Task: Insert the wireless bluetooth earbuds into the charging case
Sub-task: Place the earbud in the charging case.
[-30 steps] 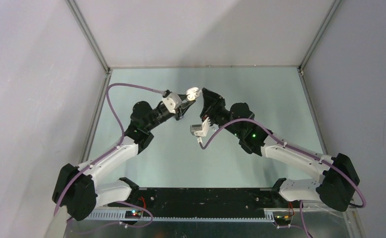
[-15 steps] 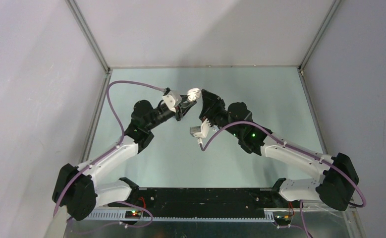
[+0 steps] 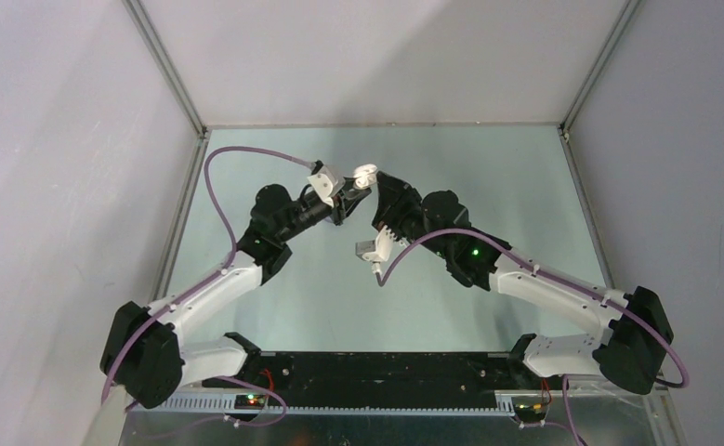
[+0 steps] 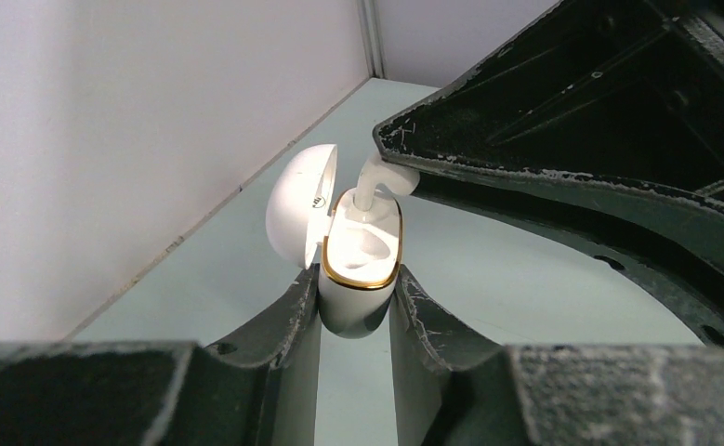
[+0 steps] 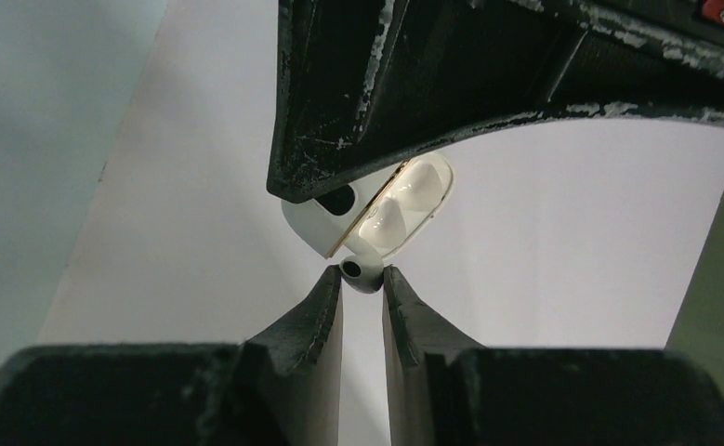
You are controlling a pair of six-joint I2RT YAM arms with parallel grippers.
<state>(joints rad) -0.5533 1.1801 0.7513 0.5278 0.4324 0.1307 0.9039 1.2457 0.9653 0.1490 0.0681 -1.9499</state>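
Note:
My left gripper [image 4: 358, 307] is shut on a white charging case [image 4: 360, 279] with a gold rim, its lid [image 4: 297, 209] flipped open to the left. The case is held above the table, near the middle back in the top view [image 3: 362, 175]. My right gripper [image 5: 362, 277] is shut on a white earbud [image 5: 362, 268] by its head. The earbud's stem [image 4: 369, 186] stands in the far slot of the case. The right fingers [image 4: 562, 111] reach in from the upper right. The near slot [image 4: 367, 243] looks empty. No purple earbuds are in view.
The pale green table [image 3: 525, 186] lies under both arms, with grey walls on three sides and metal frame posts [image 3: 167, 70] at the back corners. Purple cables [image 3: 246, 160] loop off each wrist.
Both grippers have shifted slightly; the left wrist has sunk and moved a little right, keeping the case against the right gripper's earbud.

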